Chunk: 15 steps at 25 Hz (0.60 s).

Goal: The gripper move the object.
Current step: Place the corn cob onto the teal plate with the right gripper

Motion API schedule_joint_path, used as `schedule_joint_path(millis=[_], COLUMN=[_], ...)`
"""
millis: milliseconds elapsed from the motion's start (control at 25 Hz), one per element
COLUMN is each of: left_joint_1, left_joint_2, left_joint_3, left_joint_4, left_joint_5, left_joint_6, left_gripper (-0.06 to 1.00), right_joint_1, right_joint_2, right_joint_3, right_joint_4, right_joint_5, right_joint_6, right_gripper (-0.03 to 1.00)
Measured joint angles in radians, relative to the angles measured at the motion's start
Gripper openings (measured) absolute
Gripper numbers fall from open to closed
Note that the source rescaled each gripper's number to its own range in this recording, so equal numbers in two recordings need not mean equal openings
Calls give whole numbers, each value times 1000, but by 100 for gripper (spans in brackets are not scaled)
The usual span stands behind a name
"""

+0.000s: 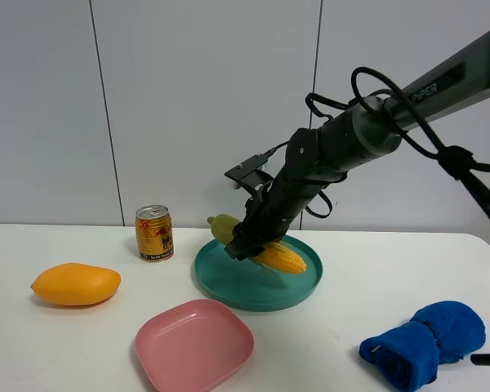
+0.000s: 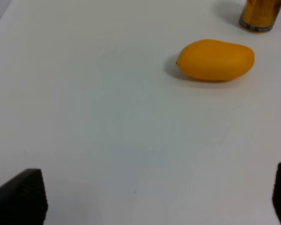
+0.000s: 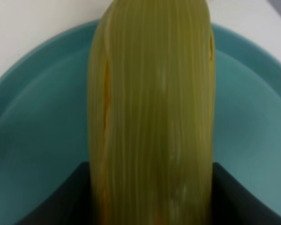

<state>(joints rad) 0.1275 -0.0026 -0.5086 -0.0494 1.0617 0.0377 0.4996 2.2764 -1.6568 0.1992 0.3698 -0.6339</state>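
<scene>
Overhead view of a white table [image 1: 351,278] with the right arm reaching in from the upper right. The right gripper [image 1: 249,241] is closed around the object, a corn cob [image 1: 282,257], gripping it near mid-length; the yellow kernel end points toward the right side of the teal plate [image 1: 229,286], and the pale green husk end projects past the plate's rear rim. The cob lies over the plate's interior, tilted with the kernel end lower (whether it touches the plate surface cannot be told). In the right wrist view the husk fills the centre of the field, a black jaw pressed against each side of it, with the teal plate behind. The left gripper [image 2: 150,201] appears only in its own wrist view: its two dark fingertips [image 2: 18,199] sit at opposite edges of the field, spread wide, with nothing but bare table between them. Ahead of it lies an orange mango [image 2: 215,60], and the base of a gold can [image 2: 260,16] shows beyond. In the overhead view the can stands just left of the teal plate, the mango lies well to its left, a pink plate [image 1: 194,343] sits in front of the teal one, and a rolled blue cloth [image 1: 425,341] rests at front right.
</scene>
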Motion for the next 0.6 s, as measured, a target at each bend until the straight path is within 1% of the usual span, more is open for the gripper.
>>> schedule_joint_path(millis=[240, 520, 560, 600], left_joint_1=[0, 0, 0, 0], left_joint_2=[0, 0, 0, 0], left_joint_3=[0, 0, 0, 0], left_joint_4=[0, 0, 0, 0], left_joint_5=[0, 0, 0, 0], left_joint_6=[0, 0, 0, 0], left_gripper=[100, 100, 100, 100], right_joint_1=[0, 0, 0, 0], right_joint_2=[35, 55, 55, 55], right_joint_3=[0, 0, 0, 0], right_joint_4=[18, 19, 20, 23], right_joint_5=[-70, -72, -72, -72], right_joint_6=[0, 0, 2, 5], right_gripper=[0, 0, 2, 10])
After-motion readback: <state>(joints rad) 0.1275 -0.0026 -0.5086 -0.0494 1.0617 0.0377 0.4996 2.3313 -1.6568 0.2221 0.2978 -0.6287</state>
